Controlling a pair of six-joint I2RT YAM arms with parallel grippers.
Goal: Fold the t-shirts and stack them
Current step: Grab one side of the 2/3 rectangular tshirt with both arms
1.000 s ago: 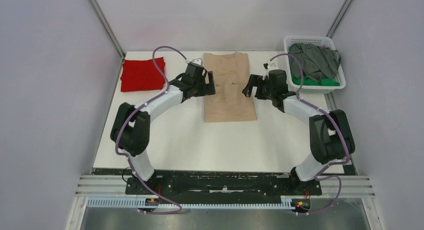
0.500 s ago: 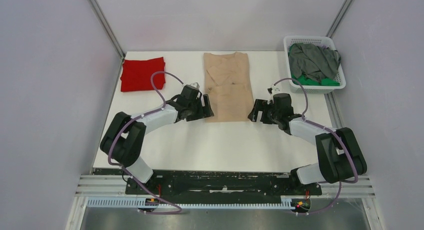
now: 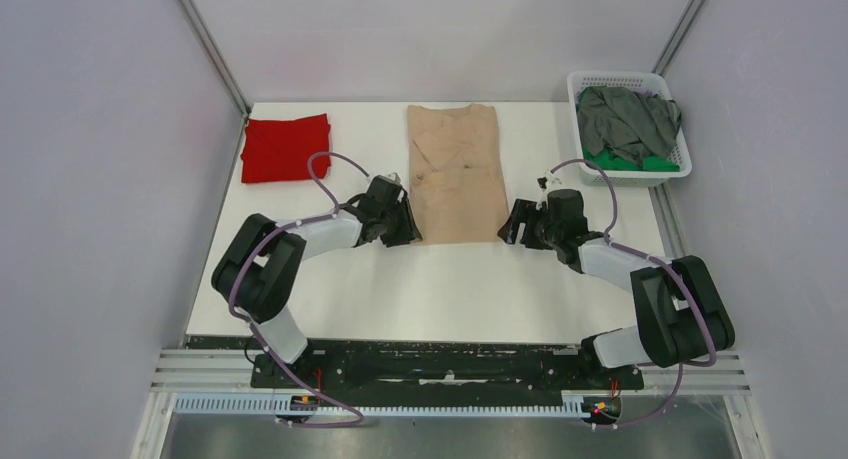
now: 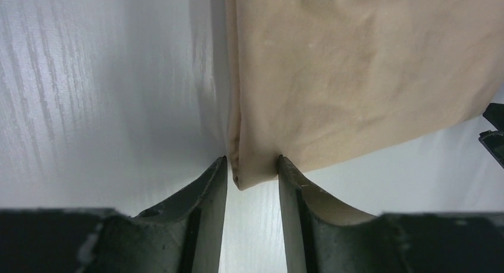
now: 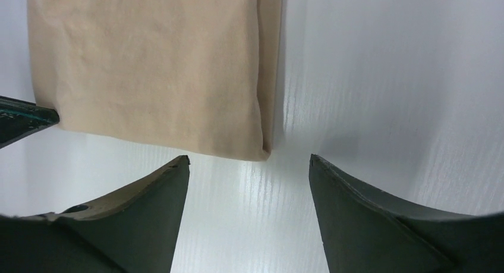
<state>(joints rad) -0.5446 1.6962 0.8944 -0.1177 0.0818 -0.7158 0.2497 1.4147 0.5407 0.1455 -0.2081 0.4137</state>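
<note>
At the near hem of the long beige cotton t-shirt [image 3: 455, 173], I've lowered both grippers: left gripper [image 4: 252, 169] jaws narrowed around its corner, right gripper [image 5: 249, 166] jaws apart, ready to fold.

A white slatted basket [image 3: 582, 82] stands at the far right corner of the white tabletop [image 3: 440, 284], between grey walls.
</note>
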